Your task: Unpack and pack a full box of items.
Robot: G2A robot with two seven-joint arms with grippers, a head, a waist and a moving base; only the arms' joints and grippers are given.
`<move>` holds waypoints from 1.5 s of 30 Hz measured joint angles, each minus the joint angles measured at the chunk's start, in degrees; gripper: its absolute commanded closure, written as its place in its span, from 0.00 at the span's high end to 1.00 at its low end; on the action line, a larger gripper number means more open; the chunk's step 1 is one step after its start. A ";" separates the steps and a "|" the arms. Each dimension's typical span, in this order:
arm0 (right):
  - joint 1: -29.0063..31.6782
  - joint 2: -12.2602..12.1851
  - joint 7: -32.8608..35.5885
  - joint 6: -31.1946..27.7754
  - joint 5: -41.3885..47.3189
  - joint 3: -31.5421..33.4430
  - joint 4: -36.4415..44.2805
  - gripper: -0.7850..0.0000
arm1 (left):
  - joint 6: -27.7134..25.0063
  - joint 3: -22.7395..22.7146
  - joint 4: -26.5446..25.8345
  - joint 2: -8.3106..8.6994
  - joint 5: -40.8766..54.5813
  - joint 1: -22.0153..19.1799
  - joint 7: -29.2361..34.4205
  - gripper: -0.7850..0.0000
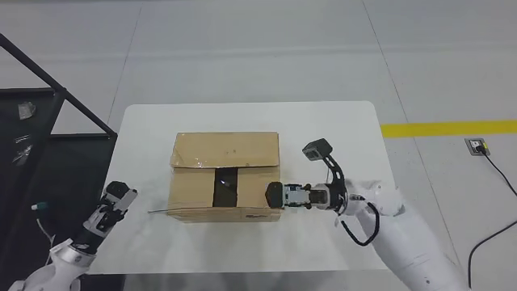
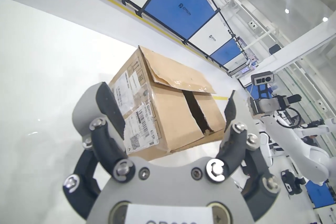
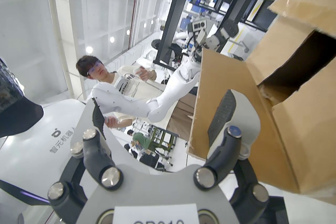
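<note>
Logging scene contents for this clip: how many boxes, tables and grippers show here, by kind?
cardboard box: 1
table: 1
grippers: 2, the left gripper and the right gripper, both open
Total: 4

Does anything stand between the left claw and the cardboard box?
Nothing big does: only a thin wire or rod lies on the table between the open left claw and the cardboard box, facing its labelled end.
</note>
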State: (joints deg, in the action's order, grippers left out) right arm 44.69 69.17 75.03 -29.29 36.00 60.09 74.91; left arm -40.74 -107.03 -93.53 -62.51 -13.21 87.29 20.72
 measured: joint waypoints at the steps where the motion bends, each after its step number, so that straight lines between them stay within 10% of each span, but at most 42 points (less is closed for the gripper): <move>1: 0.86 -0.71 0.79 0.80 -1.41 0.05 1.96 1.00 | -1.19 -0.03 -0.07 0.15 -0.57 0.05 1.11 1.00; 16: 0.67 -4.35 -3.71 -3.68 -5.81 -10.52 0.17 1.00 | -12.09 1.10 3.97 1.75 -18.53 1.20 8.61 1.00; 37: -3.05 -1.50 -13.45 -8.15 9.12 -11.57 -8.05 1.00 | -7.10 3.02 3.79 1.70 -27.90 0.70 5.47 1.00; 45: -5.40 0.44 -24.08 3.14 6.52 -13.77 -11.27 1.00 | -7.10 3.02 3.79 1.70 -27.91 0.70 5.47 1.00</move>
State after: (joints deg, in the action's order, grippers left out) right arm 39.29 69.61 50.96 -26.15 42.52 46.32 63.64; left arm -47.83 -104.01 -89.73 -60.81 -41.11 88.00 26.19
